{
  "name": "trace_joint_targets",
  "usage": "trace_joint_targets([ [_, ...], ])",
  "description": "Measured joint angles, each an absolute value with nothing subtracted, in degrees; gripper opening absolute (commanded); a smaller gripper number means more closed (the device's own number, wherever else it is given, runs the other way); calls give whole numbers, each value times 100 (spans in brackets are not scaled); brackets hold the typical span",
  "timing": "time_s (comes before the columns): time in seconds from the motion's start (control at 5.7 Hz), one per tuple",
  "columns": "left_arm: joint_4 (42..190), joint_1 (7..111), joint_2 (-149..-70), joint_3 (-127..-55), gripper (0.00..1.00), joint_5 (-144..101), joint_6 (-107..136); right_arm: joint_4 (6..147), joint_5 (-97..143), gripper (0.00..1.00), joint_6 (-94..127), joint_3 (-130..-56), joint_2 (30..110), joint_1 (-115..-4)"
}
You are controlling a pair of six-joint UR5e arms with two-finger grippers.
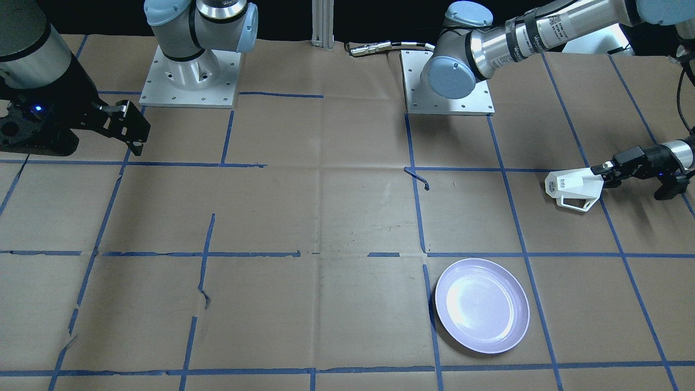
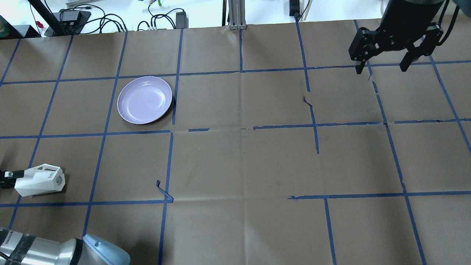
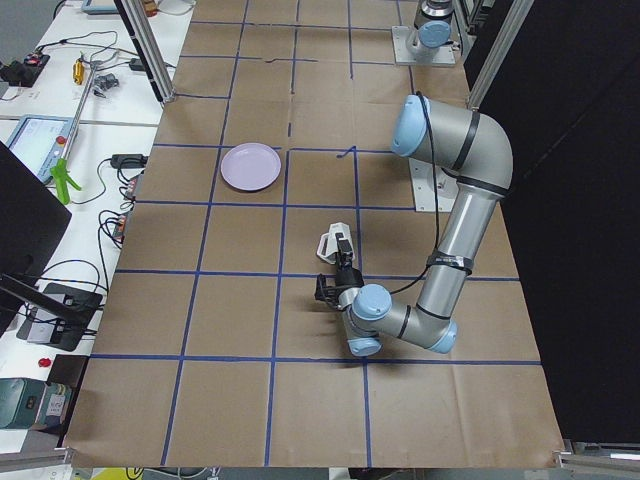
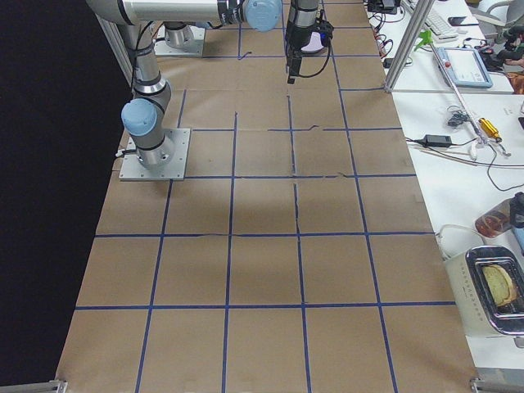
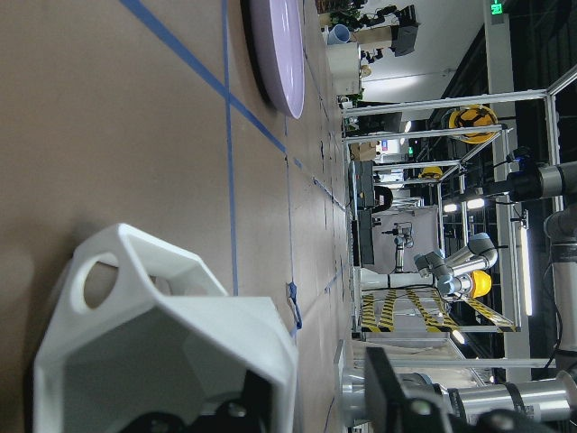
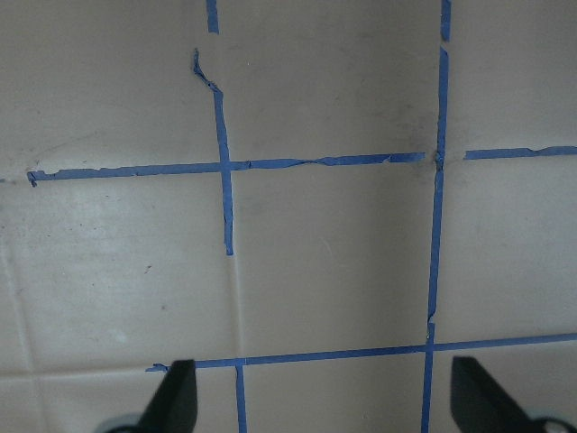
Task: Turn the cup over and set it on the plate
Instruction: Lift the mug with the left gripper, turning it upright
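Cup: a white faceted mug (image 2: 40,180) lies on its side at about 8 o'clock on the table in the overhead view, taking 12 o'clock as the far edge from the robot.
Cup direction: the base faces 3 o'clock and the mouth faces 9 o'clock. The open angular handle points toward 12 o'clock. Small grey lettering sits near the base.
Cup contact: it is low over the paper, but I cannot tell whether it touches.
Left gripper: it (image 1: 600,171) reaches in from 9 o'clock, level with the table. It is closing on the cup's wall at the mouth, and the wrist view shows its dark tip inside the mouth.
Plate: a round, glossy pale lavender plate (image 2: 144,99) lies flat at about 10 o'clock on the table. It is toward 1 o'clock from the cup and well apart from it.
Right gripper: it (image 2: 382,68) hangs above the table at about 2 o'clock, pointing down. It is released, with its jaws spread wide.
Table: the top (image 2: 239,165) is covered in brown paper with a grid of blue tape.
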State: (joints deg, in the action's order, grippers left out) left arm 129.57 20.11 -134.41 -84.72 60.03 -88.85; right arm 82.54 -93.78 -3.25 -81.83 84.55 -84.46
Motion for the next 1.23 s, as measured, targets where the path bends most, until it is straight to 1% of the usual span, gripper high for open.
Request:
trace_joint_targets([
  [0.35, 13129, 2001, -13342, -8430, 0, 5998, -8907, 8255, -9378, 100, -325, -8183, 8455, -8446],
  [0.53, 13436, 2003, -13110, -8277, 0, 5992, -8843, 8257, -9378, 100, -325, -8183, 8455, -8446],
  [0.88, 14138, 2054, -12251, -7840, 0, 5975, -8330, 8254, -9378, 100, -325, -8183, 8455, -8446],
  [1.23, 14273, 2225, -11416, -7749, 0, 5878, -7690, 8253, -9378, 100, -325, -8183, 8455, -8446],
])
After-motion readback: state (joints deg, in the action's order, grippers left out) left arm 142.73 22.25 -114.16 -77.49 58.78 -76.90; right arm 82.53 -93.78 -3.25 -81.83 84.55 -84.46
